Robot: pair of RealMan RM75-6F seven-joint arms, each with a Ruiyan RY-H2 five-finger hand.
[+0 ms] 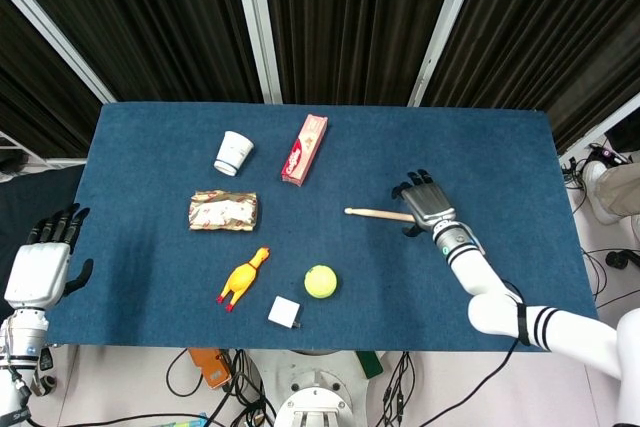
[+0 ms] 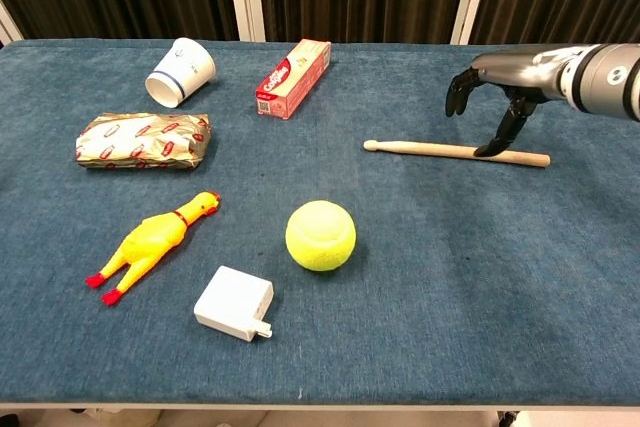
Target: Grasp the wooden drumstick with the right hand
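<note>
The right hand [image 2: 500, 82] hovers with fingers apart and curled downward, gripping nothing, directly over the pale wooden drumstick [image 2: 440, 151]. The stick lies flat on the blue cloth table [image 2: 450, 277], long axis left-right, just beneath the fingertips. The left hand [image 1: 40, 269] hangs well apart, open.

even, bright overhead light fills both views; things on the blue counter [image 2: 420, 277] cast only soft, short shadows. focus is sharp, no glare, dark curtains behind.

Right hand [image 2: 497, 82], fingers spread, over wooden drumstick [image 2: 440, 151]
</note>
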